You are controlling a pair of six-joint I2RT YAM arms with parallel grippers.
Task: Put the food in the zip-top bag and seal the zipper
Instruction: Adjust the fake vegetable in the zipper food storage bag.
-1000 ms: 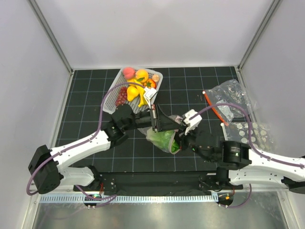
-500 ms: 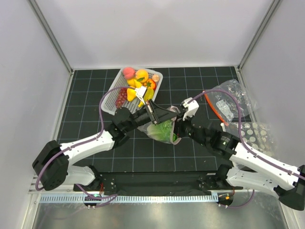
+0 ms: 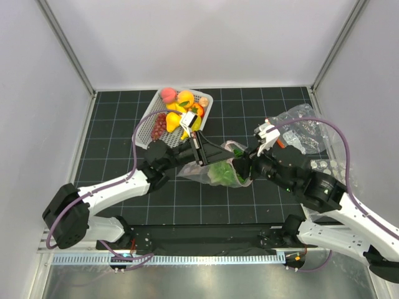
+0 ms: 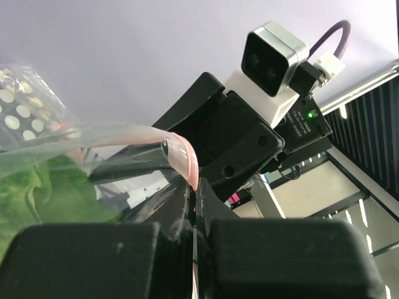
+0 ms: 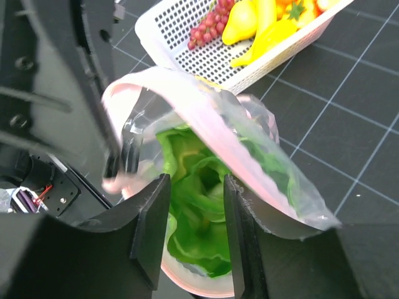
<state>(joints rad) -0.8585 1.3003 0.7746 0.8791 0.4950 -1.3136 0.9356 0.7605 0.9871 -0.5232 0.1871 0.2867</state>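
**Cabbage in the Clear Bag, One Claw Pinching the Rim**

At the centre of the top view, the zip-top bag (image 3: 215, 176) hangs above the black gridded tabletop (image 3: 112, 124) between the two arms. It is thin, crinkly and see-through. The ruffled green cabbage (image 5: 187, 159) fills its lower half.

The left claw (image 4: 194, 212) is closed, with the film of the bag's mouth pinched between its fingers. The zipper (image 5: 187, 93), a pale pink, flat strip, curls up from that pinch in a loop. In the left wrist view, pale round dots show on the plastic at the upper left.

The right claw (image 5: 194, 187) stands over the bag's mouth with its black fingers apart and gripping nothing. The cabbage shows in the gap between them.

The white perforated basket (image 3: 148, 121) sits toward the upper centre of the top view. It holds the dark grapes (image 5: 209, 25), the smooth yellow banana (image 5: 271, 34) and the pink peach (image 3: 168, 94). Another crumpled clear bag (image 3: 299, 128) lies at the right.
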